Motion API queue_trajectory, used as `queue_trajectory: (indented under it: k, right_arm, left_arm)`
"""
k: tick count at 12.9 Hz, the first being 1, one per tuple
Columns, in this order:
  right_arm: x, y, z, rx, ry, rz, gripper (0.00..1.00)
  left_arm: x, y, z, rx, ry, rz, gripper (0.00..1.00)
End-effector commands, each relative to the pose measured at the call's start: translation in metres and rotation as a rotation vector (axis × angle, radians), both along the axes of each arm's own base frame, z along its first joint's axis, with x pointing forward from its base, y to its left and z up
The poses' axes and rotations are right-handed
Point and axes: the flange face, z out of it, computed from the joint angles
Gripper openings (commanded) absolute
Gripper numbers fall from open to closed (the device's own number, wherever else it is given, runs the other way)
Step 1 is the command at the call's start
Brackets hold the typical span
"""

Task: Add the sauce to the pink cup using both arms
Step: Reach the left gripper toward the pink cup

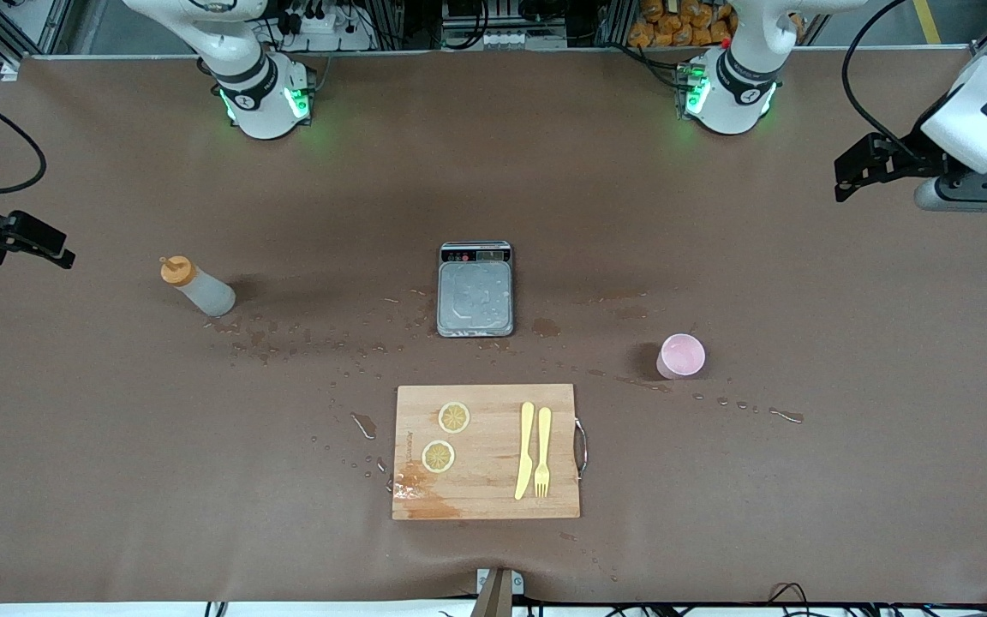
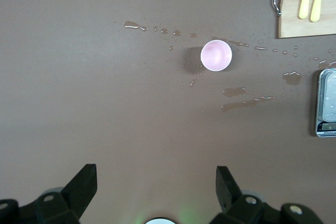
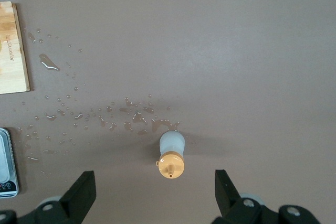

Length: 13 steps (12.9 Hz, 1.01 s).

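The sauce bottle [image 1: 197, 286], whitish with an orange nozzle cap, stands upright toward the right arm's end of the table. In the right wrist view the sauce bottle [image 3: 171, 155] is seen from above. My right gripper [image 1: 61, 253] hangs open and empty over the table edge at that end, apart from the bottle; its own view shows the right gripper [image 3: 155, 178] spread wide. The pink cup [image 1: 681, 356] stands upright toward the left arm's end, also seen as the pink cup [image 2: 216, 55]. My left gripper [image 1: 843, 178] hovers open over that end, well apart from the cup, and nothing sits between the tips of the left gripper [image 2: 156, 174].
A grey kitchen scale [image 1: 475, 288] sits mid-table. Nearer the front camera lies a wooden cutting board [image 1: 485, 488] with two lemon slices [image 1: 454, 417], a yellow knife [image 1: 525, 450] and fork [image 1: 542, 452]. Liquid drops and smears [image 1: 288, 343] dot the brown table around them.
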Motion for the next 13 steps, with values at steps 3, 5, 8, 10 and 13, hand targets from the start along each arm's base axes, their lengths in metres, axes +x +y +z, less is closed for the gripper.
queue_trajectory:
  k: [3, 5, 8, 10, 13]
  right_arm:
    - [-0.005, -0.001, 0.006, 0.006, -0.002, -0.001, 1.0]
    - [-0.006, -0.002, 0.005, 0.007, 0.007, 0.0, 1.0]
    - [-0.006, -0.002, 0.003, 0.008, 0.015, -0.002, 1.0]
    - [-0.007, -0.021, -0.004, 0.011, 0.039, -0.032, 1.0]
    - [-0.009, -0.048, -0.015, 0.022, 0.073, -0.087, 1.0]
  left_arm:
    - [-0.001, -0.011, 0.008, 0.016, -0.002, 0.003, 1.0]
    - [-0.001, -0.014, 0.006, 0.018, 0.001, -0.005, 1.0]
    - [0.016, -0.029, -0.025, 0.03, 0.052, -0.036, 1.0]
    - [0.033, -0.043, -0.044, 0.024, 0.061, -0.061, 1.0]
    - [0.058, -0.072, -0.083, 0.006, 0.059, -0.105, 1.0]
